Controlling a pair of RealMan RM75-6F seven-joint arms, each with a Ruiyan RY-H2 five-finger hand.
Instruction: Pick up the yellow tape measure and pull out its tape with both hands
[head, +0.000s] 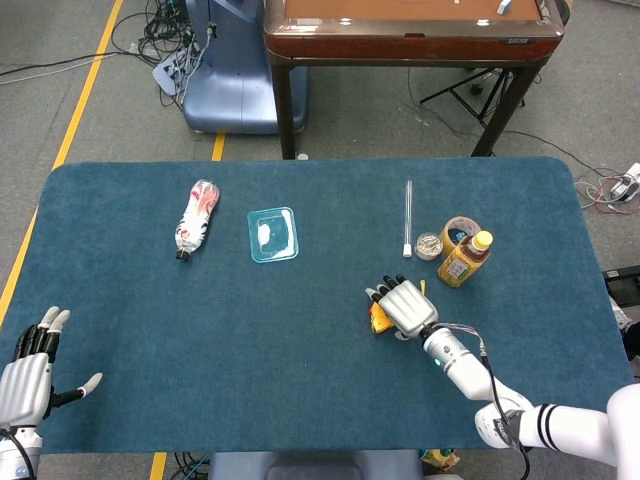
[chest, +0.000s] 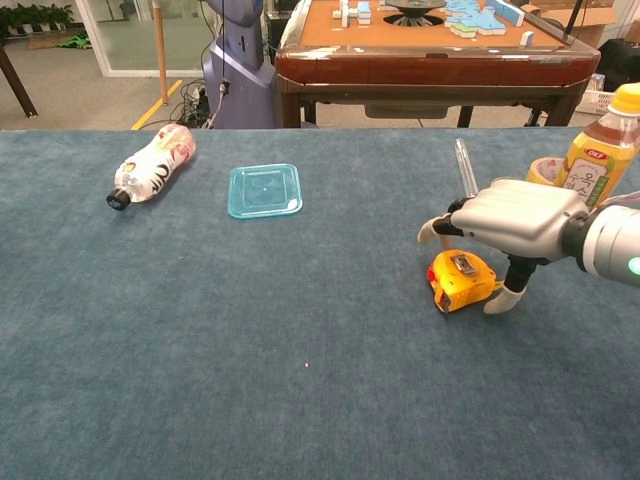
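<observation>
the right hand (chest: 515, 222) arches over the yellow tape measure (chest: 460, 280) at right of centre in the chest view, thumb beside its case, fingers spread and not yet clasping it; the left hand (head: 28, 375) waits empty, splayed, at the lower left of the head view. the one tape measure looks a compact, rigid, fairly dense case, likely slick plastic: best gripped across its flat sides, tape tip left free. on the desk (head: 300, 380) also: one lying bottle (head: 196, 217), one teal lid (head: 272, 234), one upright drink bottle (head: 465, 258).
</observation>
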